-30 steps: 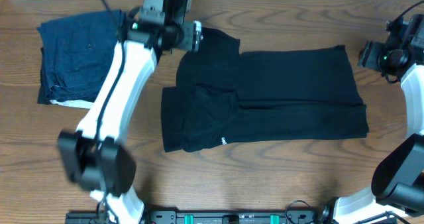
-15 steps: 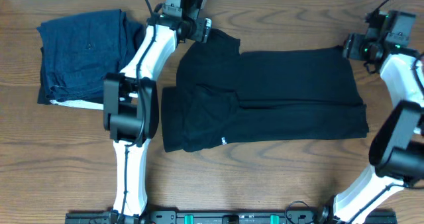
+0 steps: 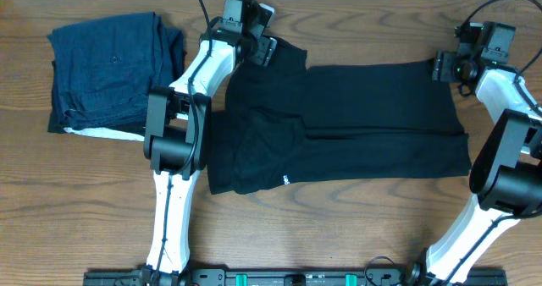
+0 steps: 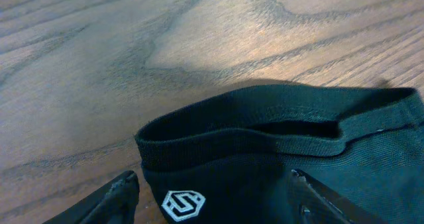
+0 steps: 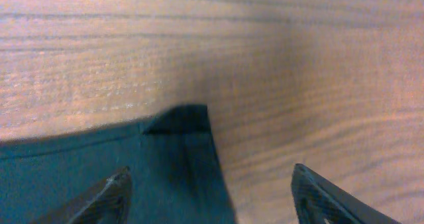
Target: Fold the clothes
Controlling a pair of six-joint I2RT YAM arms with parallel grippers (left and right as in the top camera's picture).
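- The black T-shirt (image 3: 356, 125), thin and soft, lies folded into a long rectangle in the middle of the wood-grain table (image 3: 339, 235). A stitched band edge sits beside a small white logo (image 4: 183, 204).
- Since a second ago both arms have swung in to the shirt's far corners. The shirt lies as before.
- The left gripper (image 3: 258, 49) is at the far left corner and the right gripper (image 3: 440, 66) at the far right. Both arms are stretched out, fingers spread wide either side of the cloth, gripping nothing.
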